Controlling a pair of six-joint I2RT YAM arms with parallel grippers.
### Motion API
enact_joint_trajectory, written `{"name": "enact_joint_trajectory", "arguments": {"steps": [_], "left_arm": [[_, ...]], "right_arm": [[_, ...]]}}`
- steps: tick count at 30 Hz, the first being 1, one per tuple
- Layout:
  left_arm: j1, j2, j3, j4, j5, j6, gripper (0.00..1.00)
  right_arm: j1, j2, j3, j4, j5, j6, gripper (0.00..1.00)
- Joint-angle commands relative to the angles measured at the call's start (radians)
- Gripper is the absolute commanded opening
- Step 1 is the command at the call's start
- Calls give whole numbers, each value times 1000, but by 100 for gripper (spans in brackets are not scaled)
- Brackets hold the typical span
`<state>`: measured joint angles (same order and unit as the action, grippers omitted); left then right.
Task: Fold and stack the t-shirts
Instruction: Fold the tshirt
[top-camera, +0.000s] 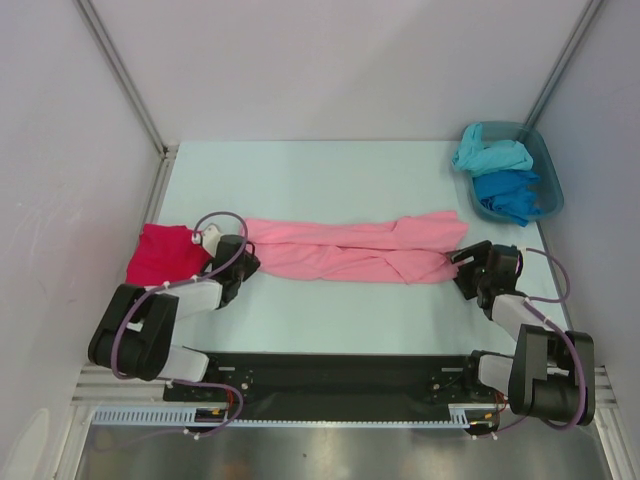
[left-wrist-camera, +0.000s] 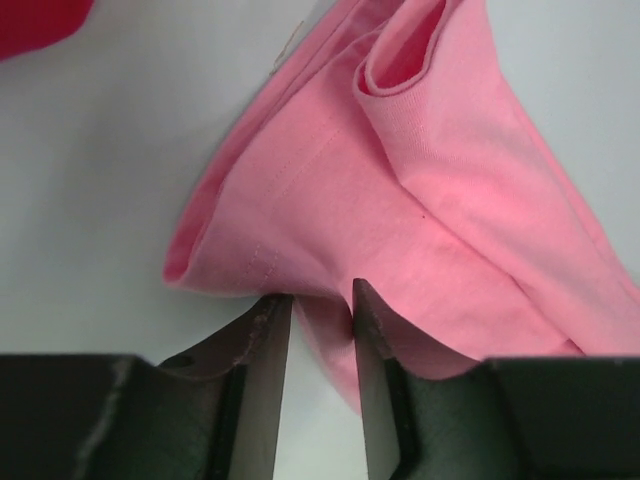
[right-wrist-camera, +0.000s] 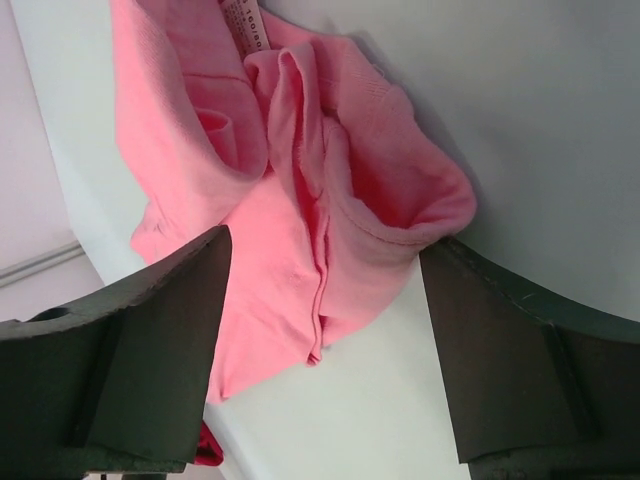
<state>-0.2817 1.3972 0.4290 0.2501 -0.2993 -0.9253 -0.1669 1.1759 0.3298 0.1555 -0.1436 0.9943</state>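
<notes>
The light pink t-shirt (top-camera: 350, 250) lies stretched out in a long bunched band across the middle of the table. My left gripper (top-camera: 245, 262) is at its left end. In the left wrist view (left-wrist-camera: 322, 295) its jaws stand a narrow gap apart, with a flap of the pink shirt (left-wrist-camera: 400, 200) between them and table showing through. My right gripper (top-camera: 462, 268) is at the right end, wide open (right-wrist-camera: 325, 245) over the shirt's edge (right-wrist-camera: 200, 150). Its white neck tag (right-wrist-camera: 245, 25) shows. The crimson t-shirt (top-camera: 160, 255) lies folded at the left.
A teal tub (top-camera: 548, 165) at the back right holds the turquoise t-shirt (top-camera: 490, 152) and the blue t-shirt (top-camera: 508, 192). White walls with metal posts close in the table on the left, back and right. A corner of the crimson shirt (left-wrist-camera: 35, 20) shows in the left wrist view.
</notes>
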Motion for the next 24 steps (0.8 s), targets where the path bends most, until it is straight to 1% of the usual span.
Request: {"name": "enact_joint_trajectory", "arguments": {"steps": [1,2,3,4,5,6,8,9,10,15,17,20,21,24], "left_arm": [[7,23,17,9,25,31,33],[7,22,19,2,28,31,30],[7,20,20,-3,34,34,23],[7,17,25,-12,38,34,19],[7,10,27,-26,45,36,14],[7,2,30,-37,57,36,7],[6,-33,36,-79,60,33,1],[6,-46,39,-96,57,29,0],[6,-78,42,-127,52,29,0],[-2,-176,37,-212,42,19,0],[-19,-229,25,-242,28,5,0],[-42,-282,2,-331,14,-26,0],[-53,-315,-2,-350,6,-32,0],[-112,-363,-16,-422,-21,-76,0]], "right_arm": [[-5,-4,-15,-51,16,-10,80],[-8,-12,-18,-51,13,-8,78],[-8,-16,-18,-54,15,-8,72],[-9,-24,-18,-57,15,-6,67],[-11,-27,-18,-59,12,-5,56],[-13,-28,-15,-57,12,-2,49],[-14,-19,-8,-56,10,0,27],[-13,-9,-2,-48,10,0,6],[-13,1,3,-45,10,6,0],[-6,119,54,4,15,35,0],[0,155,118,0,22,40,0],[4,211,218,-13,48,41,0],[4,250,248,-31,53,41,0],[10,316,363,-36,46,53,0]]}}
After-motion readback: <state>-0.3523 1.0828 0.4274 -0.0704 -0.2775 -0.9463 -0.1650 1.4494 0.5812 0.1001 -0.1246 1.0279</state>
